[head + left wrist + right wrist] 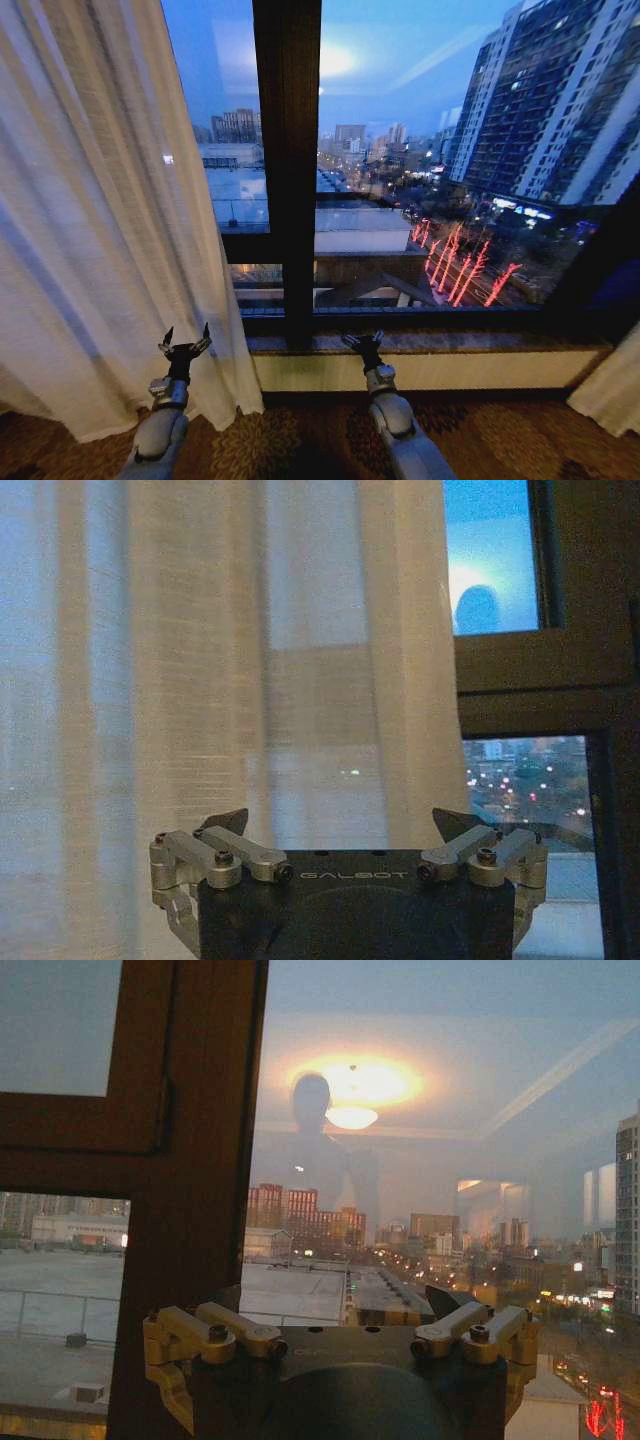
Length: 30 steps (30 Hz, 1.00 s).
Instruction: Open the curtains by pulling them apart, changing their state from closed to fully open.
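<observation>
Curtains bunched on your left and one edge far right, window bare between, your left gripper fingers spread beside the left panel, right gripper fingers apart at the sill.

A dark brown carpeted floor with a pale ornate leaf pattern runs up to a cream baseboard under the stone window ledge. The wavy hem of the sheer white-cream pleated curtain panel reaches it on the left, and another pale curtain hem reaches it at the far right.
</observation>
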### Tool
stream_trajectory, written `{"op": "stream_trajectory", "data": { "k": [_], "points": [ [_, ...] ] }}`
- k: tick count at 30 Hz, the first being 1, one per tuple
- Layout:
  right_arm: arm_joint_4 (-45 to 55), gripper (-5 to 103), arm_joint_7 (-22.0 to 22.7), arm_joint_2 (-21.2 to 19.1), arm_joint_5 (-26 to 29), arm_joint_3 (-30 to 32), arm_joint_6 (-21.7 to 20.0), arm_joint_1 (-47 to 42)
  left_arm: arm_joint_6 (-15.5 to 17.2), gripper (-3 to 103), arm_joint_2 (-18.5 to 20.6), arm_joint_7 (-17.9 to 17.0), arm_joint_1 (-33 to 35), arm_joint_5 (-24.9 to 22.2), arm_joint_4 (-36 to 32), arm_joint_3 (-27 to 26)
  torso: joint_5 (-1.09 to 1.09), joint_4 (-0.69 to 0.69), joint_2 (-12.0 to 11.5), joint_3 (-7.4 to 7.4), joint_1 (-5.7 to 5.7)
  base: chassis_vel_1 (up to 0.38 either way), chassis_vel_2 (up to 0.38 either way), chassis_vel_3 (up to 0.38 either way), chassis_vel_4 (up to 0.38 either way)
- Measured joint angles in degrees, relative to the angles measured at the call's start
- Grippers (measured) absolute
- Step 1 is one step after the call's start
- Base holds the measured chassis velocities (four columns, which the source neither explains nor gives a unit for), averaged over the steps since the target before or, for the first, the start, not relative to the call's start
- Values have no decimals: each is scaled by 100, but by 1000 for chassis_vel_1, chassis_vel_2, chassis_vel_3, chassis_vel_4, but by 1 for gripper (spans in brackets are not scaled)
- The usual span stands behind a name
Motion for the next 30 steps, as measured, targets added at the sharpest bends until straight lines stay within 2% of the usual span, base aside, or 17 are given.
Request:
{"op": "stream_trajectory", "data": {
  "k": [6, 10, 15, 18, 23, 25, 30],
  "points": [
    [0, 100, 0, 0, 0, 0, 0, 0, -4, 100, 109, 84, -383, -220, 262, 275, -1, 0, -2, 1, 3, -50, 44, 59, -30],
    [0, 100, 0, 0, 0, 0, 0, 0, 0, 100, 249, 134, -949, -280, 605, 496, -1, -2, -1, -1, 0, 0, 0, 0, 0],
    [0, 100, 0, 0, 0, 0, 0, -1, 29, 100, 378, 159, -1249, -353, 818, 612, 0, 1, 0, -1, -2, 0, 0, 0, 0],
    [0, 100, 0, 0, 0, 0, 0, 0, 99, 100, 456, 184, -1609, -520, 1119, 857, 0, 0, -1, 0, 0, 0, 0, 0, 0],
    [0, 100, 0, 0, 0, 0, -1, 0, 127, 100, 415, 226, -2030, -548, 1484, 1167, 0, 0, -1, -1, -1, 0, 0, 0, 0],
    [0, 100, 0, 0, 0, 0, -1, 0, 145, 103, 370, 252, -2110, -548, 1525, 1245, 0, -1, 0, 0, -1, 0, 0, 0, 0],
    [0, 100, 0, 0, 0, 0, -1, -1, 181, 95, 272, 391, -2209, -538, 1635, 1333, 0, 0, -1, 0, -1, 0, 0, 0, 0]
  ]
}}
